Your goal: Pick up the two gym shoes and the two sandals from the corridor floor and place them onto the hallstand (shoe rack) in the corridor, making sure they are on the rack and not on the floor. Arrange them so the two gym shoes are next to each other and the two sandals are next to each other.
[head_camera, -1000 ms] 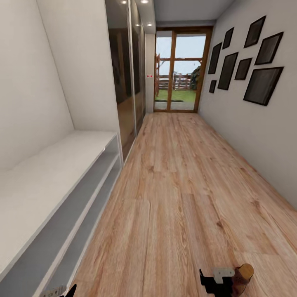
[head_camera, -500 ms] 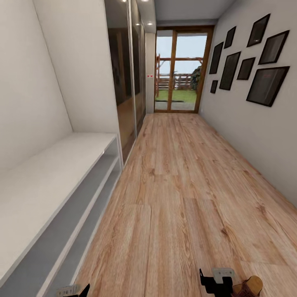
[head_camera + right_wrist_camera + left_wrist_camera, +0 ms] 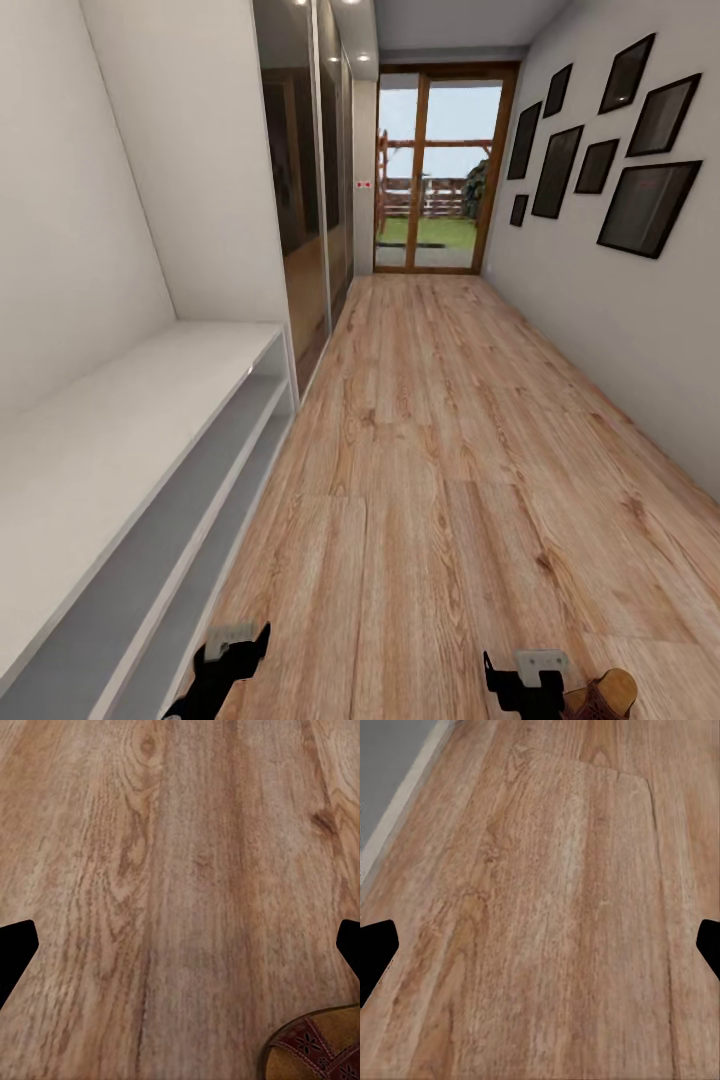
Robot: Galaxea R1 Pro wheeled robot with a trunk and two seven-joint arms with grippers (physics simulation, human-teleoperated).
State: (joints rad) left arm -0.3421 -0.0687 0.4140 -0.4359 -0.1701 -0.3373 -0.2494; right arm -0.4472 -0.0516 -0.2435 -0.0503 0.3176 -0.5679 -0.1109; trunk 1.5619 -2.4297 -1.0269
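Standing beside the hallstand (image 3: 120,440), the robot shows both claws low over the corridor floor (image 3: 440,430): the left claw (image 3: 540,945) spread wide and empty, the right claw (image 3: 180,945) likewise spread, one sandal (image 3: 319,1050) lying just beside it, ungripped. To seat it well, the right claw should centre over the strap before closing. Gym shoes unseen; framed pictures (image 3: 640,200) and glass door (image 3: 430,170) pose no obstruction.

Sandal (image 3: 319,1050) toe on wood-grain floor (image 3: 172,885), beside wide-apart tool fingertips (image 3: 16,949).
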